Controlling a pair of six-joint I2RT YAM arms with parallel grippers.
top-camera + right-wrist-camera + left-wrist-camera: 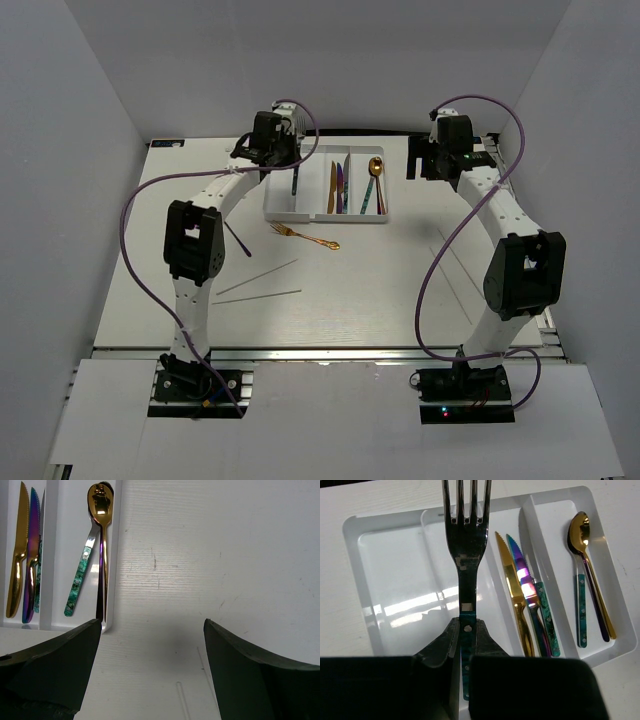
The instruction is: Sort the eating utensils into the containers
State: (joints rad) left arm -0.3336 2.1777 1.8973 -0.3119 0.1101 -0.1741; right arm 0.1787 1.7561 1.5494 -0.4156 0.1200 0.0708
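My left gripper [283, 160] is shut on the teal handle of a silver fork [466, 555]. It holds the fork over the left half of the white four-compartment tray [288, 208], tines pointing away. In the left wrist view the tray [351, 540] holds gold, purple and teal-handled knives [522, 587] right of the fork. Gold, purple and teal-handled spoons [585, 575] lie in the rightmost compartment. The leftmost compartment is bare. A gold fork [305, 238] lies on the table in front of the tray. My right gripper [425, 160] is open and empty over the table right of the tray.
A purple utensil [240, 242] lies on the table beside the left arm, partly hidden by it. Two thin grey sticks [258, 280] lie nearer the front. The right wrist view shows the tray's right wall [114, 570] and the spoons [99, 510] at its left.
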